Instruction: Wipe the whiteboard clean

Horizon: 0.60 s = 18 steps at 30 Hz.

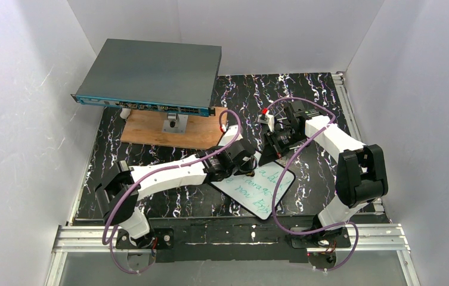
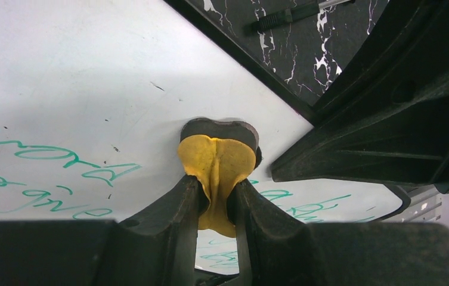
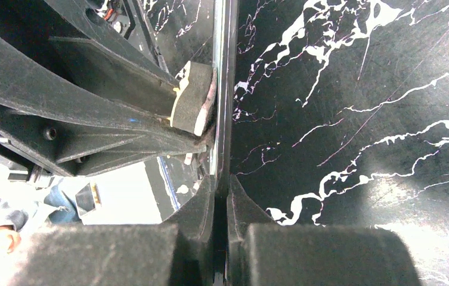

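Bearing green handwriting, white round-cornered whiteboard (image 1: 251, 192)

A grey box (image 1: 150, 74) is sitting at eleven o'clock above the black marbled mat (image 1: 245, 89), its blue front edge facing six o'clock. A plank (image 1: 150, 132) is lying just below that edge, with a metal bracket (image 1: 175, 124) standing on it. White walls (image 1: 19, 119) are closing in the mat at nine, twelve and three o'clock. A rail (image 1: 84, 237) is running along six o'clock. In the left wrist view, a thin black stick (image 2: 284, 14) is lying on the mat at one o'clock.
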{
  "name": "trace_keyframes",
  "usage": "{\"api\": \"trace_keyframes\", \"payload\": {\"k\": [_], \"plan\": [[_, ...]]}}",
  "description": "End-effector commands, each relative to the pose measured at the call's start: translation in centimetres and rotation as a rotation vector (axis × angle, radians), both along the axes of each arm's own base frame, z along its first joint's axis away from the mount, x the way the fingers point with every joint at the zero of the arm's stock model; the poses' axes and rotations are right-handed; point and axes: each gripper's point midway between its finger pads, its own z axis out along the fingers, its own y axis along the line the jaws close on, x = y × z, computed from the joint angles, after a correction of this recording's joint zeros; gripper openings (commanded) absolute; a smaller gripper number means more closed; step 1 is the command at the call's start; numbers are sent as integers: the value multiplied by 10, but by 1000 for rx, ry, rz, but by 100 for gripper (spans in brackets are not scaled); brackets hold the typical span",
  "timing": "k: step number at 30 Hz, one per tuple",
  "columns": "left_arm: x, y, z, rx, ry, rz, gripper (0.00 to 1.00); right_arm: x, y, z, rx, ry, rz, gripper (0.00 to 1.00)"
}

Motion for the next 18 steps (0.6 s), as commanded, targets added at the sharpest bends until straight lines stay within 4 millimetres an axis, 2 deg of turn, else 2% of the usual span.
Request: {"api": "trace_keyframes", "payload": {"k": [1, 5, 9, 14, 18], "plan": [[28, 31, 21, 70, -118, 88, 0, -5, 12, 17, 109, -91, 79, 1], [37, 42, 32, 141, -181, 100, 0, -4, 12, 16, 106, -89, 78, 1], [38, 42, 33, 156, -196, 82, 0, -4, 12, 15, 105, -85, 77, 1], [27, 27, 27, 90, -156, 19, 0, -3, 12, 14, 105, -84, 78, 1], [6, 9, 30, 41, -153, -53, 0, -3, 13, 15, 105, -84, 78, 1]]}}
